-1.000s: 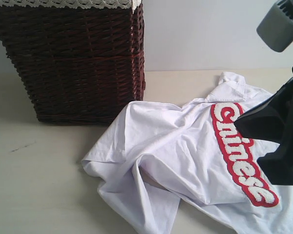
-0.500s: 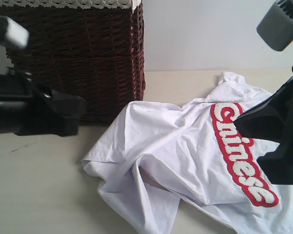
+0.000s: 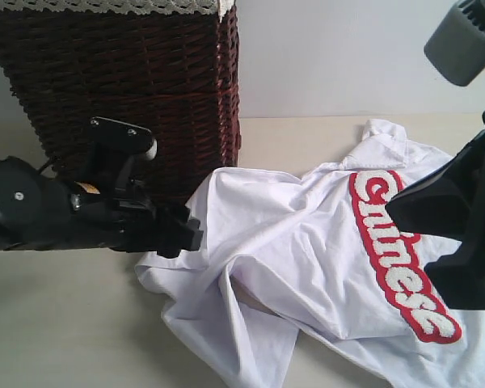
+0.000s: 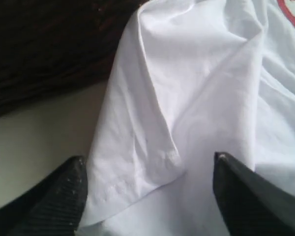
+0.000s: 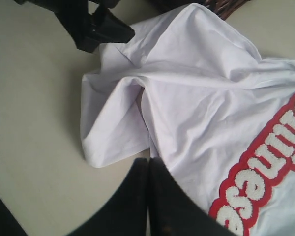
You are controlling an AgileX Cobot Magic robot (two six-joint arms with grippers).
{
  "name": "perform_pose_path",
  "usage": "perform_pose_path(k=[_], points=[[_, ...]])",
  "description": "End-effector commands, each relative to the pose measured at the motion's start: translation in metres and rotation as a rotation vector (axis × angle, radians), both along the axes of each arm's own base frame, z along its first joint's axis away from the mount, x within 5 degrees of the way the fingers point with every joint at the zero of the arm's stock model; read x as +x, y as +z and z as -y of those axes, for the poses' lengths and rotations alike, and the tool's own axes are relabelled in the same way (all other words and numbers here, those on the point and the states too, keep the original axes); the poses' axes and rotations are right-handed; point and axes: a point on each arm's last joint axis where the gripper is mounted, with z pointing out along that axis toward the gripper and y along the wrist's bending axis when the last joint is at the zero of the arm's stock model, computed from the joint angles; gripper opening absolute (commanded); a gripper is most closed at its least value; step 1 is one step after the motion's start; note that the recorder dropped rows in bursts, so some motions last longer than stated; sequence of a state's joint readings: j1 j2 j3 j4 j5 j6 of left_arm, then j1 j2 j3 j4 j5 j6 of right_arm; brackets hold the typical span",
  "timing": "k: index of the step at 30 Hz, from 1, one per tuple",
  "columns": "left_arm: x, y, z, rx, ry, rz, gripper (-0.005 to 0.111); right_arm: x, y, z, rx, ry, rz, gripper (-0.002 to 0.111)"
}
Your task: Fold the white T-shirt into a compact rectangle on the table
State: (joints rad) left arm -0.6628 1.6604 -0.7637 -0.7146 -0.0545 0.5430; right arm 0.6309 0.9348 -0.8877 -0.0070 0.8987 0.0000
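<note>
The white T-shirt [image 3: 307, 259] lies crumpled on the table [image 3: 65, 323], its red-outlined lettering [image 3: 400, 259] face up toward the right. My left gripper [image 3: 187, 233] hovers at the shirt's left edge, just in front of the basket. In the left wrist view the gripper [image 4: 147, 162] is open, its fingers on either side of a folded corner of the shirt [image 4: 196, 88], with no cloth pinched. My right gripper [image 5: 148, 161] is shut and empty, above the shirt [image 5: 196, 98] beside the lettering; in the exterior view its tip [image 3: 394, 202] overlaps the letters.
A dark wicker basket [image 3: 129, 89] with a white lace liner stands at the back left, close behind the left arm. Bare tabletop [image 5: 29, 108] spreads to the front left of the shirt. A grey camera mount [image 3: 465, 40] hangs at the upper right.
The left arm came in from the left and moved right to the shirt's left edge, and its jaws opened. The right arm and the shirt stayed put.
</note>
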Motion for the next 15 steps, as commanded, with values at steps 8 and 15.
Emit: perform_pose_path(k=[8,15], points=[[0.040,-0.028,0.053,-0.033,0.055,0.042,0.067,-0.002,0.002,0.000,0.002,0.003,-0.009,0.000],[0.050,-0.054,0.044,0.005,0.120,0.020,0.039,-0.002,0.002,0.000,0.002,0.003,-0.010,0.000]])
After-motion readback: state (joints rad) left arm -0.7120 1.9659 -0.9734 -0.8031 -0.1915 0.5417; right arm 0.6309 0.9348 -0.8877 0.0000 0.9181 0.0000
